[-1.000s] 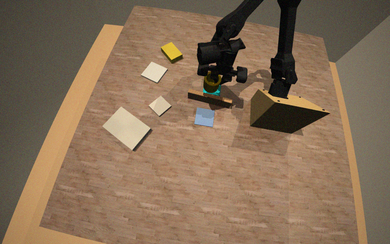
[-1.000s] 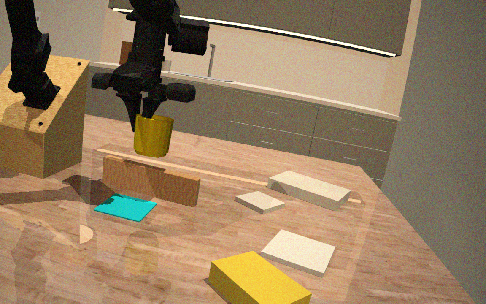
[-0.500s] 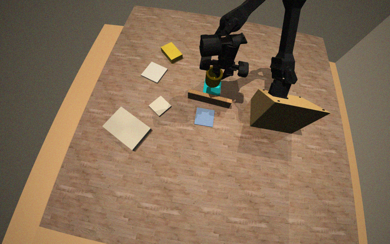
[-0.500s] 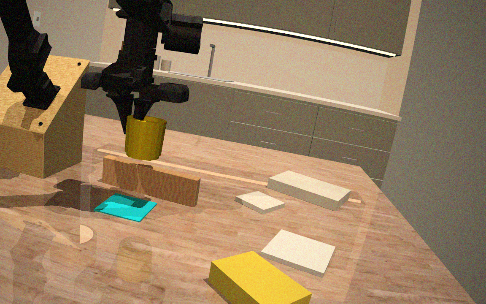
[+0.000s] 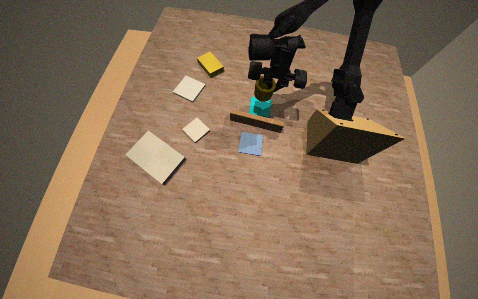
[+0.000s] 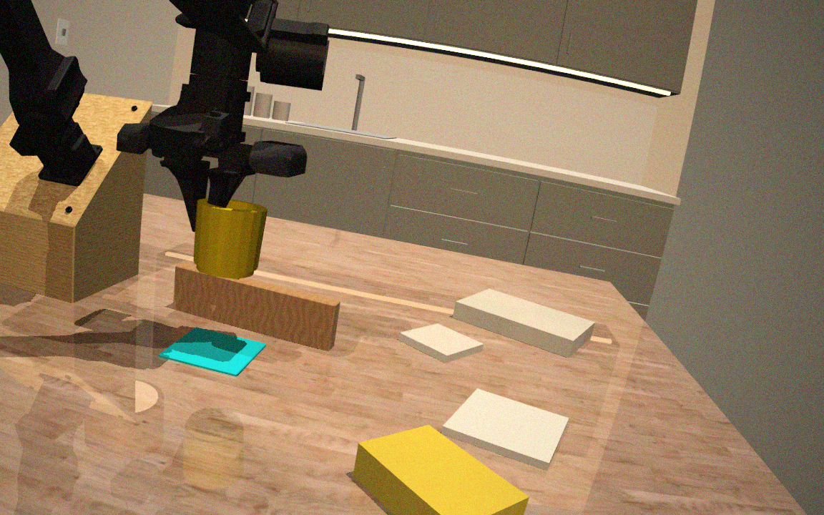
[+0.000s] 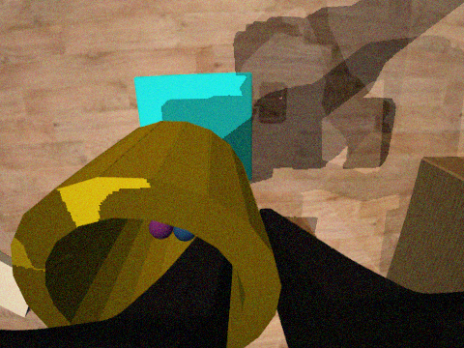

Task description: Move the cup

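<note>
My gripper (image 5: 268, 83) is shut on the rim of the yellow cup (image 5: 264, 88) and holds it upright in the air above the cyan pad (image 5: 260, 106). In the exterior view the cup (image 6: 229, 238) hangs above the table with the cyan pad (image 6: 212, 350) below it in my shadow. In the wrist view one finger is inside the cup (image 7: 155, 246) and one outside, and a purple marble (image 7: 160, 230) and a blue marble (image 7: 184, 235) lie inside. The light blue pad (image 5: 250, 143) lies on the near side of the wooden bar (image 5: 256, 121).
A low wooden bar (image 6: 255, 305) stands between the two pads. My arm's wooden base block (image 5: 349, 136) is at the right. Several cream slabs (image 5: 154, 156) and a yellow block (image 5: 210, 63) lie to the left.
</note>
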Controlling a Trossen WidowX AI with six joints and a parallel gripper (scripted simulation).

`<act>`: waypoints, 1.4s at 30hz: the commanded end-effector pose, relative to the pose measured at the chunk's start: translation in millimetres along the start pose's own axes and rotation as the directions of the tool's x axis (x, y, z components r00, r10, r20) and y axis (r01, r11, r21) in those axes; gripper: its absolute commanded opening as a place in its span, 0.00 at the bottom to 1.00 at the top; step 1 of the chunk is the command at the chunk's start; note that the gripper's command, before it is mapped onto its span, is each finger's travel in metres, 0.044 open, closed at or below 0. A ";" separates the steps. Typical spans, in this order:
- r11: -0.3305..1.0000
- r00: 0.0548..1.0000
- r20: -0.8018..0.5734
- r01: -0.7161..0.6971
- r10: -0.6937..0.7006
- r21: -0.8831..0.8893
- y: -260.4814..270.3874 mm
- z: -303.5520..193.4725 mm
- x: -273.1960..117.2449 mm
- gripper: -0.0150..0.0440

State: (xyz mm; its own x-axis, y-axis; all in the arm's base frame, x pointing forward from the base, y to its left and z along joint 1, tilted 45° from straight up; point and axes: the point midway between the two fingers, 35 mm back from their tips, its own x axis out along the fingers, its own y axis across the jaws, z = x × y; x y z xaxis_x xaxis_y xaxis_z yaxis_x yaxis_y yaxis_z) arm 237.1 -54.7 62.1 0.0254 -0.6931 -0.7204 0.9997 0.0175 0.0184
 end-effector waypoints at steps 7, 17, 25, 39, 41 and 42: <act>1.000 1.000 0.007 0.007 -0.007 -0.007 -2.9 4.1 8.6 0.25; 1.000 1.000 0.007 0.007 -0.007 -0.007 -2.2 4.0 21.5 0.25; 1.000 1.000 0.007 0.007 -0.007 -0.007 -1.9 4.1 31.7 0.25; 1.000 1.000 0.008 0.007 -0.007 -0.007 -1.8 4.5 48.9 0.25; 1.000 1.000 0.008 0.007 -0.007 -0.007 -1.9 4.6 51.3 0.25; 1.000 1.000 0.008 0.007 -0.007 -0.007 -1.9 4.6 52.6 0.25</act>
State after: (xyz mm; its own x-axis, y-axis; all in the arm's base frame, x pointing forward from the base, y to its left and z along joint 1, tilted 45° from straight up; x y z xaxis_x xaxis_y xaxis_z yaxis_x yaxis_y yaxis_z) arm 238.7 -90.3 30.8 0.0250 -0.6941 -0.7194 0.9997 0.0193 0.0162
